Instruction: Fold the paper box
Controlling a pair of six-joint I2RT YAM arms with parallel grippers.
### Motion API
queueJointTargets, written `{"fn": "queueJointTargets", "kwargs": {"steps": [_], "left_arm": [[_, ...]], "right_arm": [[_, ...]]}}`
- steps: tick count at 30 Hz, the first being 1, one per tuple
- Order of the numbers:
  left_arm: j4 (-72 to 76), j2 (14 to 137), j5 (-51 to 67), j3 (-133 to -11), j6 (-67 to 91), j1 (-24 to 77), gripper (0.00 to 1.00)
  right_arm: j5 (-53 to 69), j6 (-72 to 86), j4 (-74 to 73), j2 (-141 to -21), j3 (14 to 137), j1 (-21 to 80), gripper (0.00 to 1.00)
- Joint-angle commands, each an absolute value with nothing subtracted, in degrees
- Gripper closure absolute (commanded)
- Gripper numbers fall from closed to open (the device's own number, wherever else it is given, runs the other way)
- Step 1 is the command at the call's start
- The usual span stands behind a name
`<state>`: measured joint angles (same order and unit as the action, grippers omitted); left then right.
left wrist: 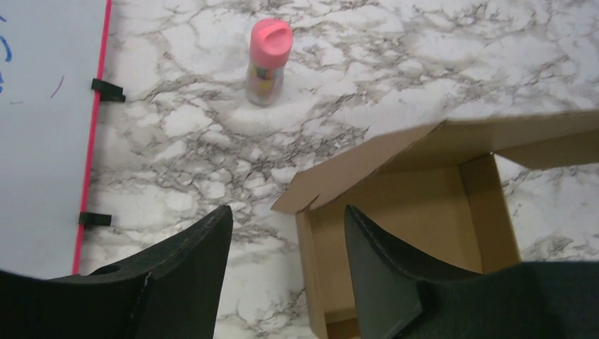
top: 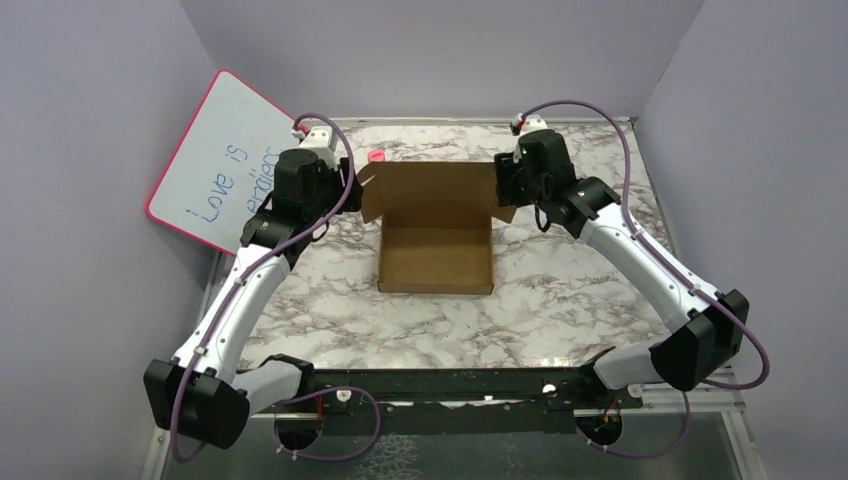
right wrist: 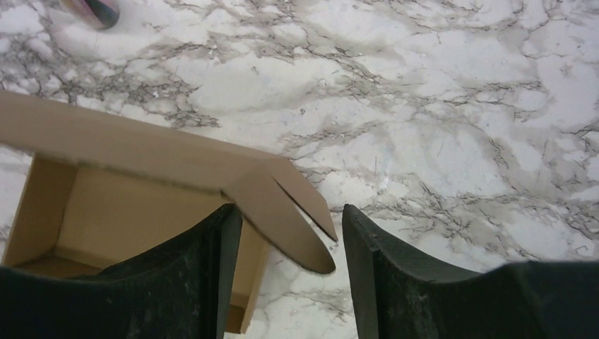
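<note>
Box (top: 436, 255): plain brown corrugated cardboard, mid-bench (top: 560, 290), between the two claws. It is partly formed into a shallow open tray with four walls up and nothing inside. The lid (top: 432, 185) stands up from the far wall, wider than the tray. The lid's left ear (left wrist: 311, 191) is bent forward over the tray's left far corner, with a slit at its tip. The lid's right ear (right wrist: 282, 219) has a rounded tip and angles out past the tray's right wall.

Whiteboard (top: 215, 165): pink frame, blue handwriting, leans on the left wall at the bench's far left, well apart from the box. Two black clips (left wrist: 107, 90) sit on its frame edge.

Left claw (left wrist: 287, 212): wide open, holding nothing, over the box's far left corner. The tip of the left ear sits in the gap, and no contact is seen. The left arm reaches from the near left.

Bottle (left wrist: 267, 62): small, pink cap, on the bench just past the box's far left corner, near the left claw and not touching the cardboard.

Right claw (right wrist: 289, 212): wide open, at the box's far right corner. The right ear lies in the gap between its fingers (right wrist: 395, 275). Cannot tell if either finger touches it. The right arm reaches from the near right.
</note>
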<state>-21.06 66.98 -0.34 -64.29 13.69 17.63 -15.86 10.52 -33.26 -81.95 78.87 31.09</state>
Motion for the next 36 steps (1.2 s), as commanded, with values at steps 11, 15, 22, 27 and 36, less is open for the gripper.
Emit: {"fn": "queueJointTargets", "kwargs": {"steps": [11,15,22,27,36], "left_arm": [[-14.78,58.16,13.15,-52.01,2.02,12.89,0.37],[-12.13,59.16,17.43,-51.55,0.28,12.47,0.38],[-8.35,62.78,22.82,-52.38,-3.91,10.43,0.41],[-8.70,66.62,29.02,-54.62,-6.00,9.41,0.43],[-8.52,70.40,32.57,-56.05,-6.52,8.33,0.59]], "right_arm": [[0.49,-2.79,-20.59,-68.18,62.88,24.94,0.34],[6.16,-4.32,-12.77,-64.39,56.45,22.78,0.35],[9.62,-3.55,-7.05,-65.34,53.84,20.96,0.39],[9.97,-3.42,-4.73,-65.75,52.91,19.93,0.42],[13.83,-2.42,-4.48,-68.52,53.34,19.63,0.52]]}}
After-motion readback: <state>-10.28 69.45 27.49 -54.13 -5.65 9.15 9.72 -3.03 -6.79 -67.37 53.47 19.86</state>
